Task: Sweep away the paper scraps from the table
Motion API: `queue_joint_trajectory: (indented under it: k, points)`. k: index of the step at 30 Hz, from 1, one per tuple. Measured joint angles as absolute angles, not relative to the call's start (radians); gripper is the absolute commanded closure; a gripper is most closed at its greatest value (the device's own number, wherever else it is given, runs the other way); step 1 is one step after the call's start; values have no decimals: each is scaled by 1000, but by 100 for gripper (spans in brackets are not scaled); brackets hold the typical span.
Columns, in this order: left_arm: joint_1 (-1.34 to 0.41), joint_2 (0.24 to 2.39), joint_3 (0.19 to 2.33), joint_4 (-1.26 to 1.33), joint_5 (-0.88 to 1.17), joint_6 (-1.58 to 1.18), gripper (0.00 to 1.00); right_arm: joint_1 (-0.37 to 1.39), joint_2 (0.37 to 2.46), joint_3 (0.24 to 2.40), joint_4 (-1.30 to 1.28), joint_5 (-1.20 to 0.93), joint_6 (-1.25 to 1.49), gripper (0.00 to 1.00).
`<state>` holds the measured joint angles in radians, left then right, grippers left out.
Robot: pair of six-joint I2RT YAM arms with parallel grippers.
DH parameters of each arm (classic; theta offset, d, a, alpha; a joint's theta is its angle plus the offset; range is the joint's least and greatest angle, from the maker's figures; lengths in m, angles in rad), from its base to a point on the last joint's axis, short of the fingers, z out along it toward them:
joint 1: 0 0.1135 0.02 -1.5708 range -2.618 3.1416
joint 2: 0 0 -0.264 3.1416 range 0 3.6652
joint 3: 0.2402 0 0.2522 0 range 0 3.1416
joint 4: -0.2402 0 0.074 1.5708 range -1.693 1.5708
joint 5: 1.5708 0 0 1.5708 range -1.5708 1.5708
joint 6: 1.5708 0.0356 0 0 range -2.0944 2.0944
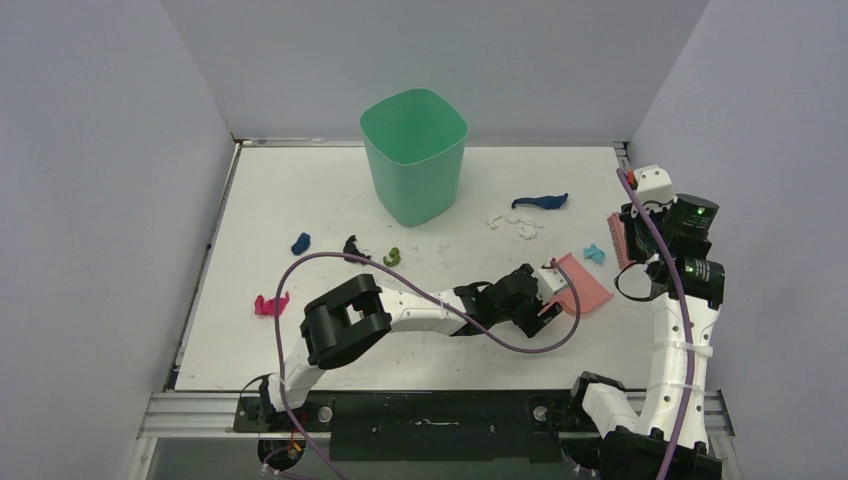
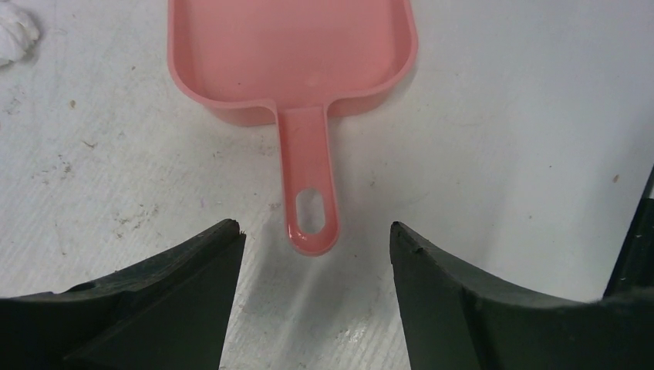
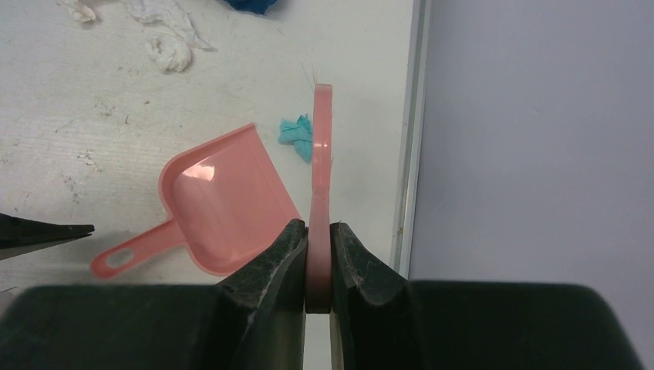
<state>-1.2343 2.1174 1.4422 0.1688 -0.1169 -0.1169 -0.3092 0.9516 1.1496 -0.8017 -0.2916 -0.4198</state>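
Paper scraps lie across the white table [image 1: 300, 340]: dark blue [image 1: 540, 201], white [image 1: 515, 222], light blue [image 1: 594, 253], blue [image 1: 300, 242], black [image 1: 352, 246], green [image 1: 391, 256] and magenta [image 1: 270, 304]. A pink dustpan [image 1: 583, 283] lies flat at the right. My left gripper [image 2: 316, 231] is open, its jaws either side of the end of the dustpan handle [image 2: 311, 193], not touching it. My right gripper [image 3: 318, 231] is shut on the pink hand brush [image 3: 321, 154], held above the table's right edge next to the light blue scrap [image 3: 297, 132].
A green bin [image 1: 413, 150] stands upright at the back centre. Grey walls enclose the table on three sides; the right wall [image 3: 540, 116] is close beside the brush. A metal rail [image 1: 440, 405] runs along the front edge. White scraps [image 3: 166, 38] lie beyond the dustpan.
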Motion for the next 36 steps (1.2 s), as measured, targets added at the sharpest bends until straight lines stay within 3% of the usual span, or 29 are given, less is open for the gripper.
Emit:
queue_joint_trajectory:
  k: [13, 24, 35, 36]
  points:
    - [-1230, 2236, 1565, 168, -125, -115, 49, -315, 952, 1136, -811, -291, -434, 95]
    - [-1229, 2244, 1588, 159, -145, -107, 50, -316, 974, 1137, -818, -286, -434, 95]
    - [-1209, 2269, 1588, 159, -126, -94, 55, -316, 1011, 1139, -820, -286, -433, 95]
    - [-1206, 2273, 1588, 158, -124, -94, 59, -316, 1017, 1139, -820, -285, -434, 95]
